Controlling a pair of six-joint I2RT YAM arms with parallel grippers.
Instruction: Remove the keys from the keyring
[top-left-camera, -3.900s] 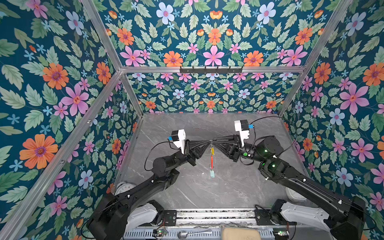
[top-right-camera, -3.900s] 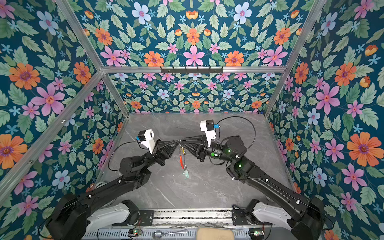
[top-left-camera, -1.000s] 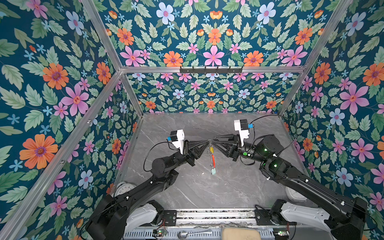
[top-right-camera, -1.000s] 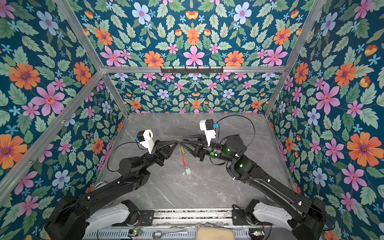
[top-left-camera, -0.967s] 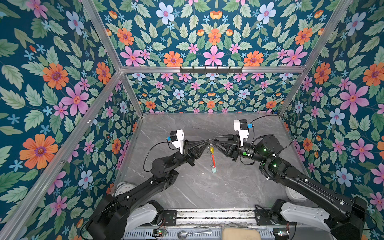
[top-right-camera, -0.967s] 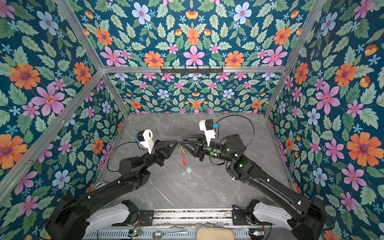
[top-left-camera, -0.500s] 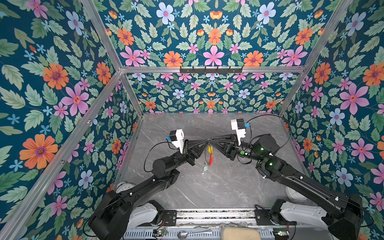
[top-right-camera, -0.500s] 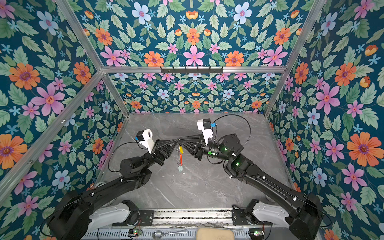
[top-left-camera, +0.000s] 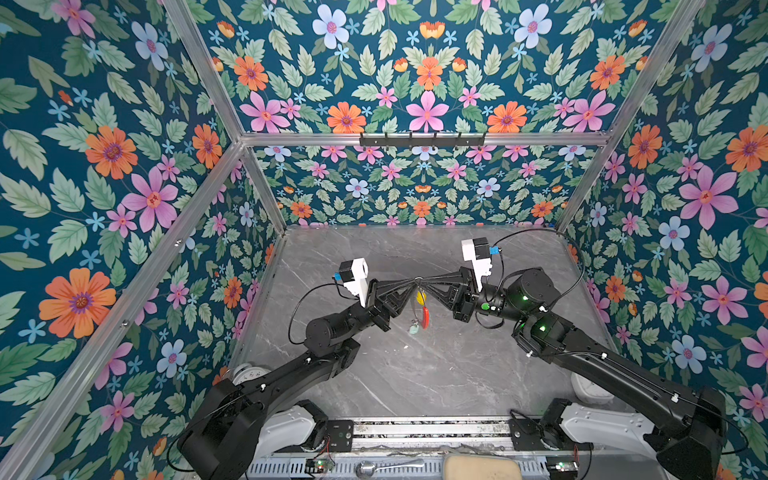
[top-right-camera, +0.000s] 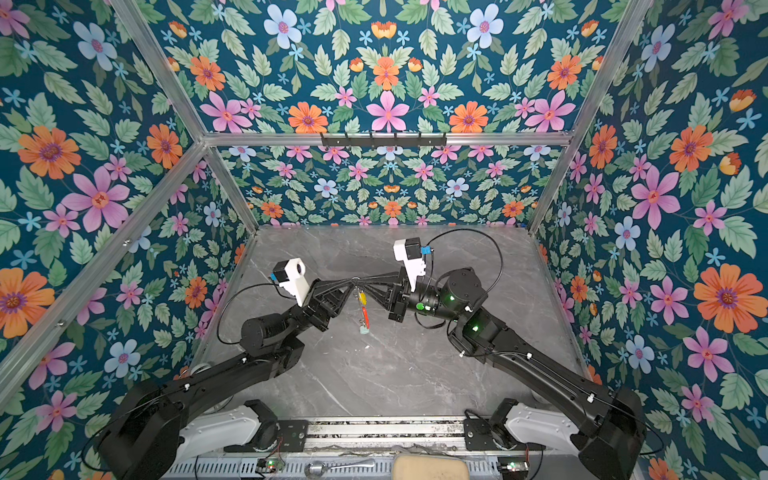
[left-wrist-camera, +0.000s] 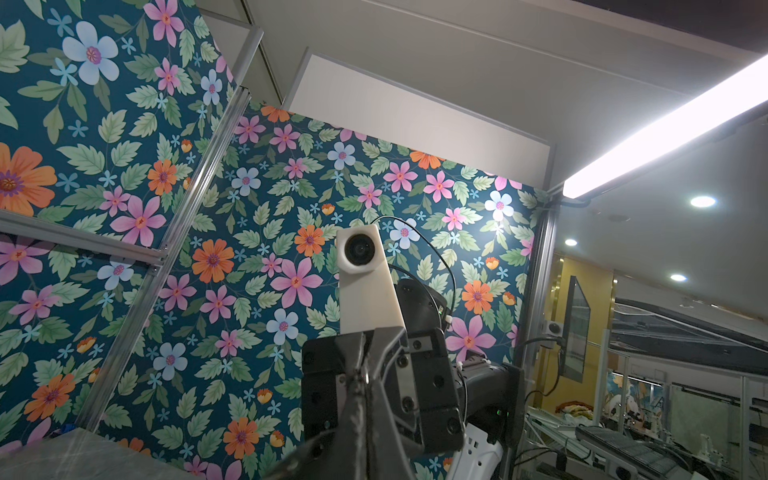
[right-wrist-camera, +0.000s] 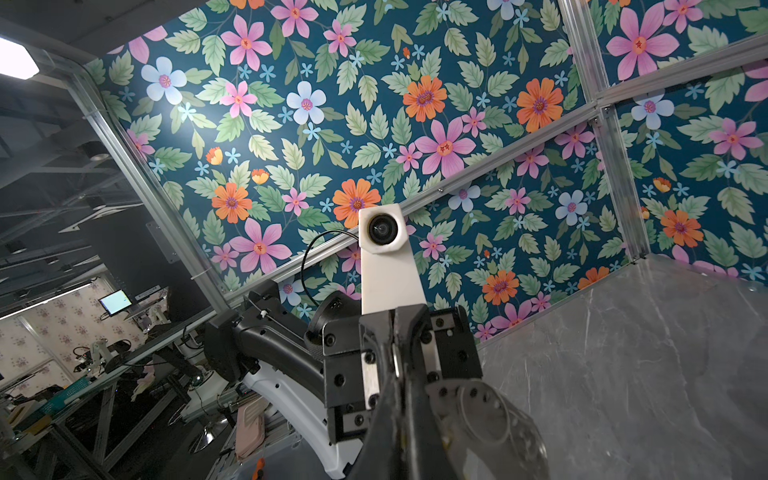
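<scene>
Over the middle of the tabletop (top-left-camera: 415, 374) the left gripper (top-left-camera: 410, 283) and right gripper (top-left-camera: 420, 282) meet tip to tip, both with jaws pressed together. The keyring (top-left-camera: 416, 305) hangs straight down from that meeting point, its top pinched by the left gripper. Whether the right gripper nips the hoop itself or a small ring on it is unclear. Below the tips dangle the keys (top-right-camera: 360, 309): the yellow tag (top-left-camera: 421, 297) highest, the red sleeve (top-left-camera: 424, 316) beneath it, the mint tag (top-left-camera: 413, 330) lowest.
</scene>
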